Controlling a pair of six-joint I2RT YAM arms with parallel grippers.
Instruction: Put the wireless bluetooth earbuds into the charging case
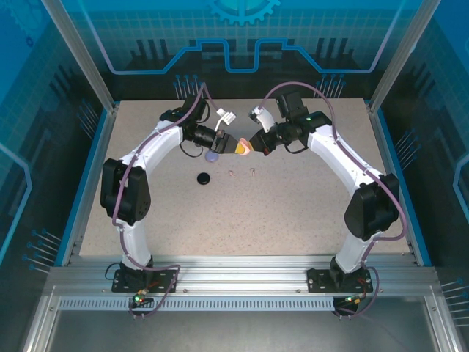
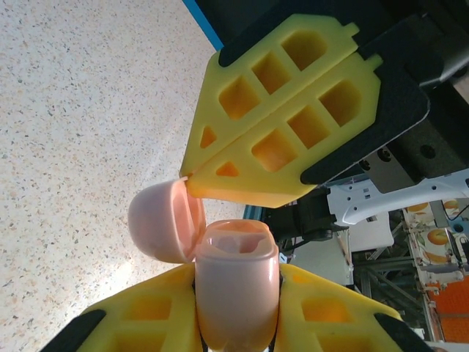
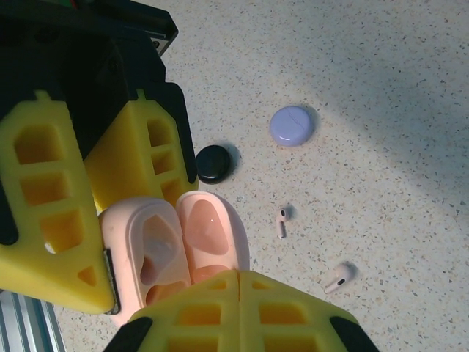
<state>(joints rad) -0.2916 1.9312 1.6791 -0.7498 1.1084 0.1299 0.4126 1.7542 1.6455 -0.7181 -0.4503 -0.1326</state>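
My left pincer [image 2: 238,293] is clamped on the body of the pink case [image 2: 236,257], one finger on each flank. As far as I can tell it holds the case clear of the table [image 3: 381,73], with the mouth turned toward my other arm. I judge this grip is there to steady the case, so a bud can be pressed in without it skidding.

My right pincer [image 3: 238,277] is closed tight with nothing between its fingers. The two tips make one blunt point, and that point rests against the edge of the lid [image 3: 214,233], which is swung back on its hinge beside the body. It looks to me as if the shut tips serve as a prop to hold the lid open. The wells in the body look bare, so I take it no bud is seated yet.

Just beyond my right pincer's tips, one pale earbud [image 3: 281,222] lies flat on the table. A second earbud [image 3: 339,277] lies near it, apart from the first and from the case.

Farther out, by the left pincer's fingers, sits a closed black case [image 3: 213,163]. Farthest of all is a closed lavender case [image 3: 293,125]. To fetch a bud, my right pincer would have to leave the lid and open.
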